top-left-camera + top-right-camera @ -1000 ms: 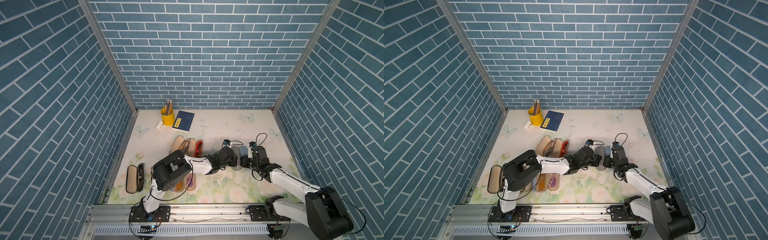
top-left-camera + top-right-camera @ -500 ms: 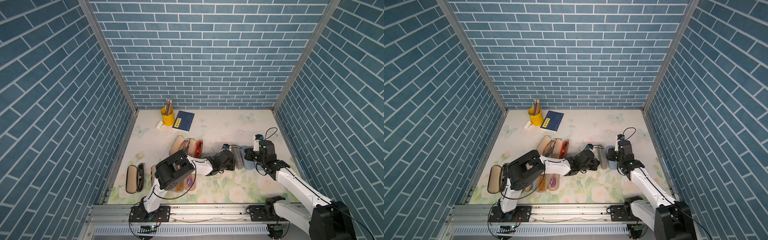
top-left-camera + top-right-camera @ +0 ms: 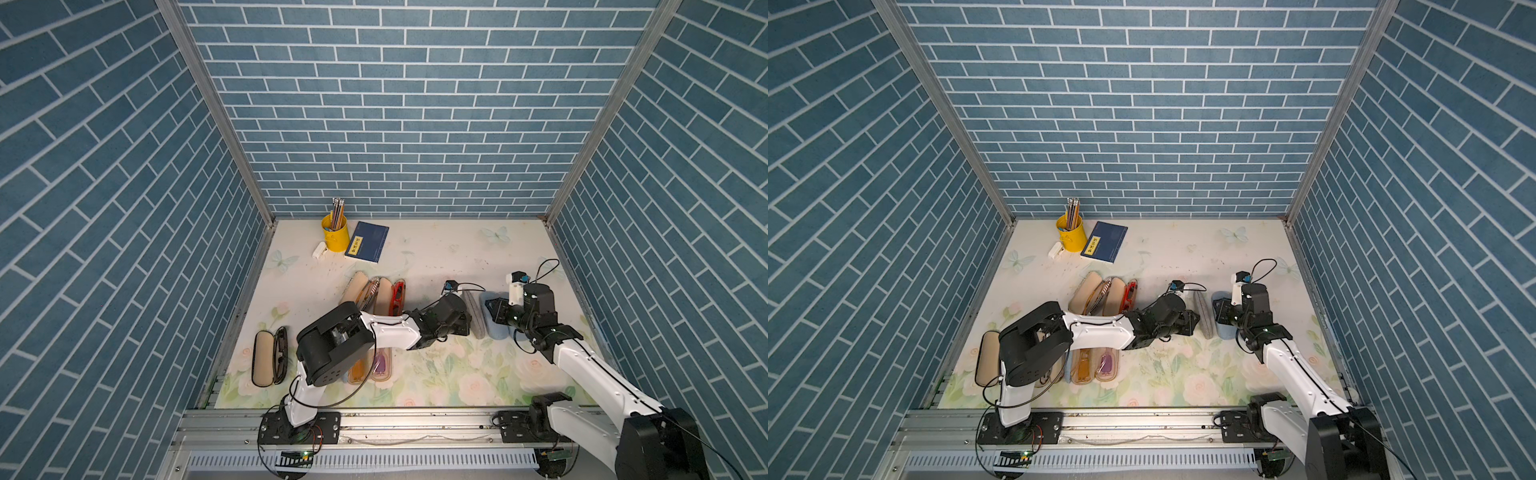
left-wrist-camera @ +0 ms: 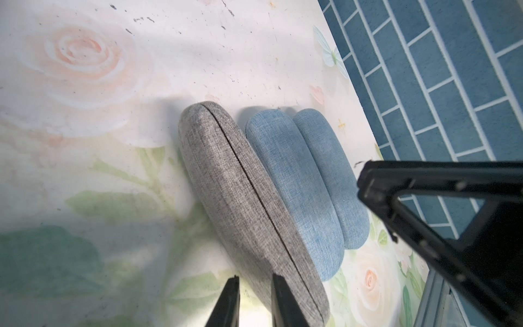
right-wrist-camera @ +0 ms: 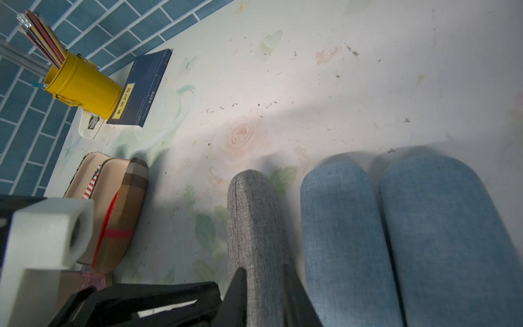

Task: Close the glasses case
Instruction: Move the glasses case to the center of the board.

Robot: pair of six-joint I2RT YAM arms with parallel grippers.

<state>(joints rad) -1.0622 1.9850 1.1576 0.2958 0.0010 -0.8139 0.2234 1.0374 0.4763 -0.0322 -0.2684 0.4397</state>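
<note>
The right gripper [image 5: 264,274], black fingers slightly apart, hangs over one end of a shut grey glasses case [image 5: 254,220] on a floral table [image 5: 283,85]. Just beside it lies a blue case [image 5: 410,240], two rounded halves side by side. Farther off are a yellow pencil cup [image 5: 82,85] and a navy book [image 5: 141,87].
</note>
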